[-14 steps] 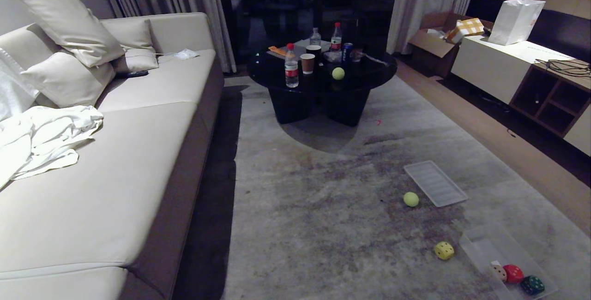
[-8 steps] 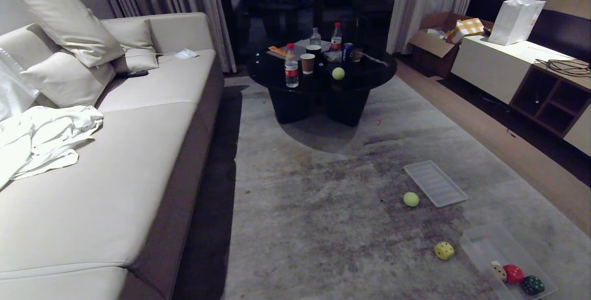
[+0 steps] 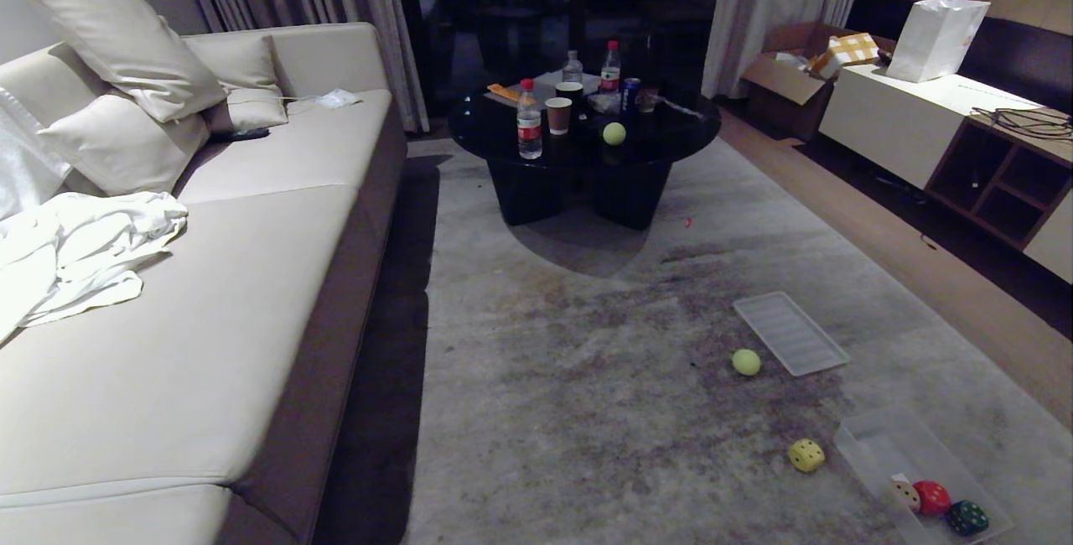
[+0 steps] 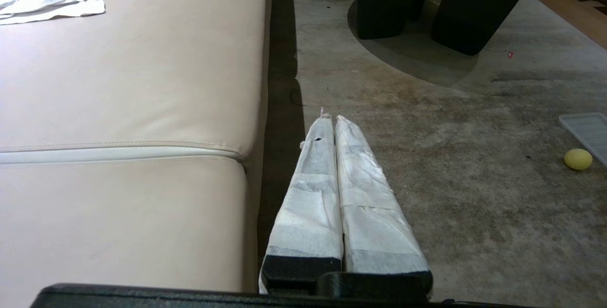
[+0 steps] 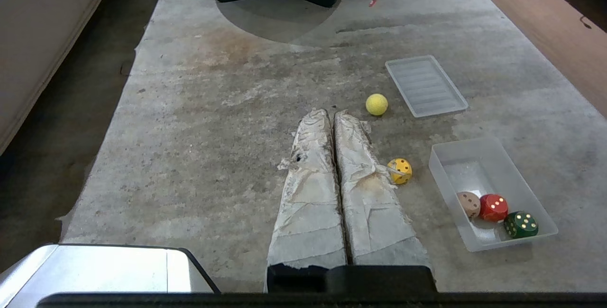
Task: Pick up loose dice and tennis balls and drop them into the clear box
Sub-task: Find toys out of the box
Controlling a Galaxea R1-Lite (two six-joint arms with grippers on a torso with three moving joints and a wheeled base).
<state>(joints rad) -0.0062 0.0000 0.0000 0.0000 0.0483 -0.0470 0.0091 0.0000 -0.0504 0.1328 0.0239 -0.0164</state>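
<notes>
Evidently no pick has been begun: both hands are held above the grey carpet [image 5: 199,123] with padded fingers pressed together on nothing, the left hand [image 4: 331,117] beside the beige sofa [image 4: 133,71], the right hand [image 5: 329,113] nearer the work. The loose yellow die [image 5: 400,171] is seen at centre right of the right wrist view, just beside the small clear plastic box [image 5: 443,175] holding the peach, red and dark green dice [image 5: 493,207]. One fuzzy yellow-green tennis ball [image 5: 377,104] lies next to the flat ribbed tray [image 5: 424,85]. An approach and spread fingers are probably called for next. Only in the head view is a second tennis ball [image 3: 614,133] shown, upper centre, on the round black table [image 3: 671,138].
</notes>
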